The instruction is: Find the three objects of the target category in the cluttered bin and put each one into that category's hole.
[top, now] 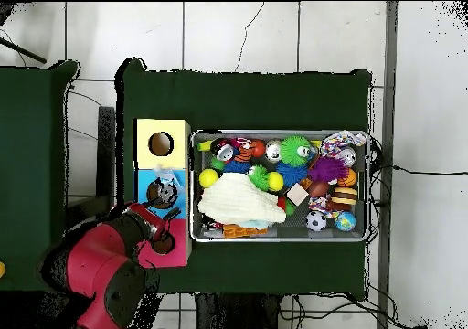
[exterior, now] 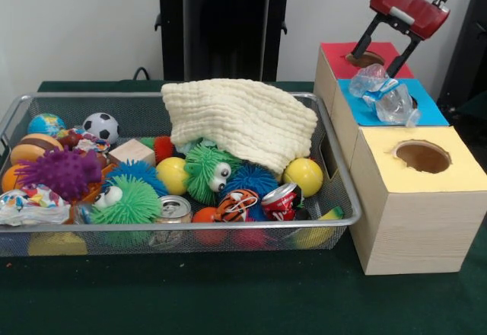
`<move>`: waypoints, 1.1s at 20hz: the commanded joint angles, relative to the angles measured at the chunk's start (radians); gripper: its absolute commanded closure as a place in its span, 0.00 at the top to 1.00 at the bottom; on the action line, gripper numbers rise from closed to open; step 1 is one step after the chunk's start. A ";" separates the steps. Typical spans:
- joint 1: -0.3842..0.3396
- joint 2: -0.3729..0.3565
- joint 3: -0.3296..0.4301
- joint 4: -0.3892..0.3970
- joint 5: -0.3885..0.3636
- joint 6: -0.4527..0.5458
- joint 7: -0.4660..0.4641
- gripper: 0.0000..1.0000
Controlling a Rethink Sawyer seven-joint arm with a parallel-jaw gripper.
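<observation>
Nearest you, the yellow box (exterior: 417,202); a crushed plastic bottle (exterior: 386,96) lies across the blue box's hole (exterior: 412,103). Your gripper (exterior: 374,55) hangs open, empty. Judgement: push the bottle through, then search the bin (exterior: 183,223).

One low camera faces the bin (exterior: 335,221); another looks straight down on it.

crumpled clear plastic bottle (exterior: 385,94) lies on its side on the blue box top (exterior: 434,109), over its hole. two crushed cans in the wire bin (exterior: 342,190): silver can (exterior: 174,209) and red can (exterior: 282,200), at the front edge.
</observation>
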 commanded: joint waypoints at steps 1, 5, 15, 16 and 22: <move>-0.014 0.022 0.074 -0.050 0.034 0.124 0.308 1.00; -0.022 -0.022 0.126 -0.016 0.066 0.103 0.332 1.00; 0.013 -0.036 0.168 0.064 0.121 0.106 0.399 1.00; 0.014 -0.034 0.170 0.066 0.125 0.104 0.401 1.00; 0.003 -0.053 0.194 0.088 0.122 0.073 0.391 1.00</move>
